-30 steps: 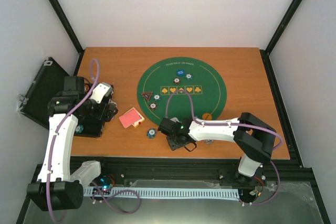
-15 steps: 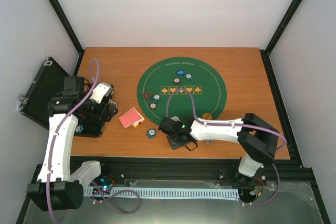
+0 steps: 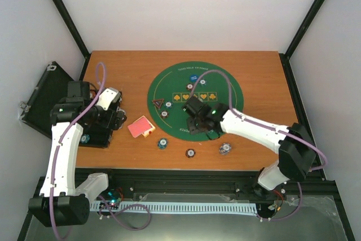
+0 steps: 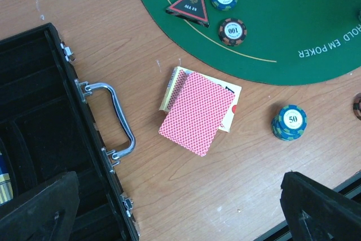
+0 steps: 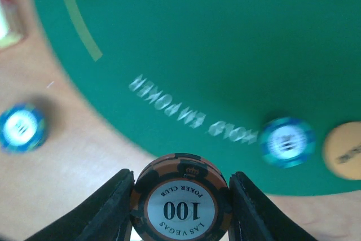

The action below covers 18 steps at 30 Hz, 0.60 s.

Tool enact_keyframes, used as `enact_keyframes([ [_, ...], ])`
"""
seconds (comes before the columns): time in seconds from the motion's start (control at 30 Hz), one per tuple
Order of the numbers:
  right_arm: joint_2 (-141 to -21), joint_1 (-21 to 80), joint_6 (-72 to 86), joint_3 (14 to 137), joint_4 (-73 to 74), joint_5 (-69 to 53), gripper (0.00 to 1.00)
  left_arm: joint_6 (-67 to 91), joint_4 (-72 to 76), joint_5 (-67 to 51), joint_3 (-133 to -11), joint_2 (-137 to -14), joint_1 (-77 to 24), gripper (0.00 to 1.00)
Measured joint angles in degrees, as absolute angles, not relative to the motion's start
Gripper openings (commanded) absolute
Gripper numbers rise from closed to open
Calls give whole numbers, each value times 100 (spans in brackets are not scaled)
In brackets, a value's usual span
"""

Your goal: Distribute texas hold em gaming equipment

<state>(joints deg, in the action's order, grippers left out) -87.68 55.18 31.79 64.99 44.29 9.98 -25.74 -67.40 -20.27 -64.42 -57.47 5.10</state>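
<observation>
Placement: from above, right gripper point(image 3: 203, 122) hovers over the green mat's point(image 3: 225, 86) near edge. Left wrist: left gripper point(image 4: 180, 210) spread wide near red-backed cards point(image 4: 197, 112) (nothing held). Right wrist: 100 chip point(image 5: 180, 207) pinched squarely; best lowered flat before release.

Bright, even, diffuse light from above, only soft short shadows around the green mat point(image 3: 169, 83); overhead and left wrist views sharp, right wrist view motion-blurred across the mat, only the 100 chip point(image 5: 180, 206) off its edge crisp.
</observation>
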Motion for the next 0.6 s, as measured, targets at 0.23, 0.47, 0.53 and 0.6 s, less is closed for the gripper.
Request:
enact_keyframes([
  [0.23, -8788, 3920, 2587, 6554, 4421, 958, 28, -2571, -6779, -2134, -6578, -5811, 510, 100],
  [0.47, -9465, 3013, 2185, 6751, 4307, 827, 27, -2571, -6820, -2217, -6665, -5870, 510, 100],
  [0.53, -9756, 2902, 2102, 6879, 4252, 777, 27, -2571, -6834, -2233, -6720, -5889, 510, 100],
  [0.6, -9988, 2856, 2043, 6980, 4206, 744, 27, -2574, -6838, -2235, -6755, -5898, 510, 100],
])
